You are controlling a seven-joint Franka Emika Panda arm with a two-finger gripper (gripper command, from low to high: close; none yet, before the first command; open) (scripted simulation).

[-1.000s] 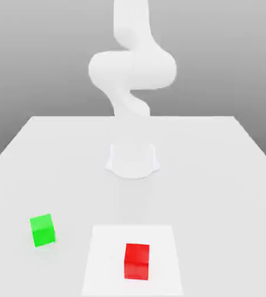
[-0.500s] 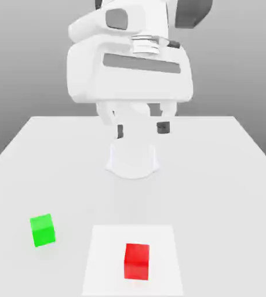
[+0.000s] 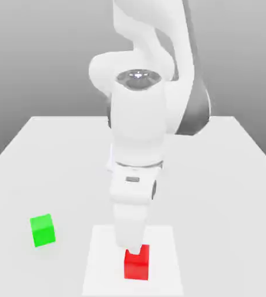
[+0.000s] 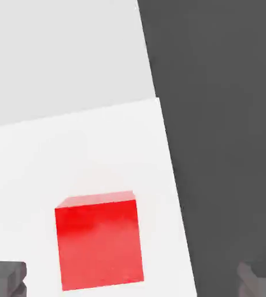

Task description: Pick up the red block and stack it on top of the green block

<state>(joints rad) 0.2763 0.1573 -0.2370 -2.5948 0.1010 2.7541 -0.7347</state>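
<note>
The red block (image 3: 138,265) sits on a lighter square patch (image 3: 103,264) near the table's front edge. My gripper (image 3: 130,247) hangs right above it, and the hand covers the block's top corner on the exterior view's left. In the hand view the red block (image 4: 99,241) lies between the two dark fingertips (image 4: 5,278), with a gap on each side, so the gripper (image 4: 132,281) is open and holds nothing. The green block (image 3: 43,230) rests on the table, well off to the exterior view's left of the red one.
The white table (image 3: 216,174) carries the arm's round base (image 3: 113,165) at its middle, behind the hand. In the hand view a dark grey area (image 4: 228,116) begins past the table's edge, close beside the red block.
The arm has swung forward and down from high over the base to just above the red block. Both blocks lie where they were.
</note>
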